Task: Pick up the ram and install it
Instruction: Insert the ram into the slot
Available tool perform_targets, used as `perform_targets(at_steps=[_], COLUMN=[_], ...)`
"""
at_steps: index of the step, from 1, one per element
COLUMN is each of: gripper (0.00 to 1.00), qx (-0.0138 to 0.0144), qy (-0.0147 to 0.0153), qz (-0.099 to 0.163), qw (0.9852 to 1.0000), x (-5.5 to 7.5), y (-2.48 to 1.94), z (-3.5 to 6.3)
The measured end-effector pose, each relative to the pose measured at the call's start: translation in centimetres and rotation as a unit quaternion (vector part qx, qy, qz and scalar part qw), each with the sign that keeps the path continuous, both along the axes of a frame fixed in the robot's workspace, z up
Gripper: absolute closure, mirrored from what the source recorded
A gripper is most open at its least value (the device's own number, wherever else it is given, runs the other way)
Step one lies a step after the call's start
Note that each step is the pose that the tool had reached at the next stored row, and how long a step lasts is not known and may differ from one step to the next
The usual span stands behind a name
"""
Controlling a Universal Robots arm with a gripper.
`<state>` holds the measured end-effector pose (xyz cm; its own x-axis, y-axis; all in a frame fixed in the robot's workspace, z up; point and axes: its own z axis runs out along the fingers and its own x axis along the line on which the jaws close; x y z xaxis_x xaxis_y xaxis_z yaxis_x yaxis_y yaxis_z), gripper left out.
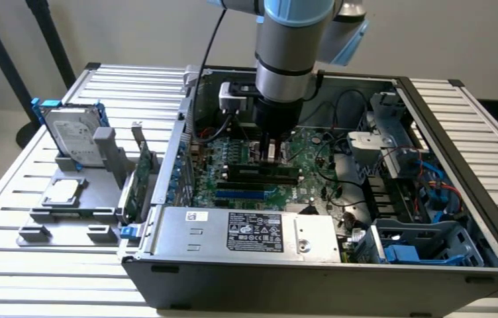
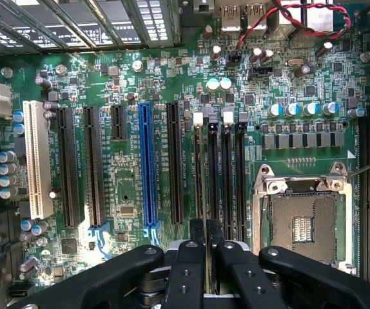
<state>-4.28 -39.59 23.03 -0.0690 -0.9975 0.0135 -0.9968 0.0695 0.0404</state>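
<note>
1. The gripper (image 2: 205, 248) hung low inside the open computer case (image 1: 461, 218), its fingers (image 2: 188, 257) closed on the ram (image 2: 201, 187).
2. The ram stood on edge in a memory slot of the green motherboard (image 2: 127, 187), beside the empty processor socket (image 2: 301, 225).
3. A hard drive (image 1: 74, 136) rested outside on the slatted table (image 1: 19, 192).

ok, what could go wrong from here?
1. The fingers pinch what looks like the ram edge-on above closely packed memory slots. A small offset could press it between slots.
2. White latches sit at the slot ends. If one is closed, the stick may not seat.
3. The open CPU socket lies beside the slots, so a slip could hit it.
</note>
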Motion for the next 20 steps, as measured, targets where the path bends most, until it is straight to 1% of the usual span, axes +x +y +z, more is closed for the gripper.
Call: perform_targets(at_steps=[4, 20], gripper=[0.86, 0.86], qx=[-0.0010, -0.0010], qy=[0.0000, 0.0000], qz=[0.000, -0.002], qw=[1.0000, 1.0000], x=[0.00, 0.06], y=[0.00, 0.00], z=[-0.13, -0.31])
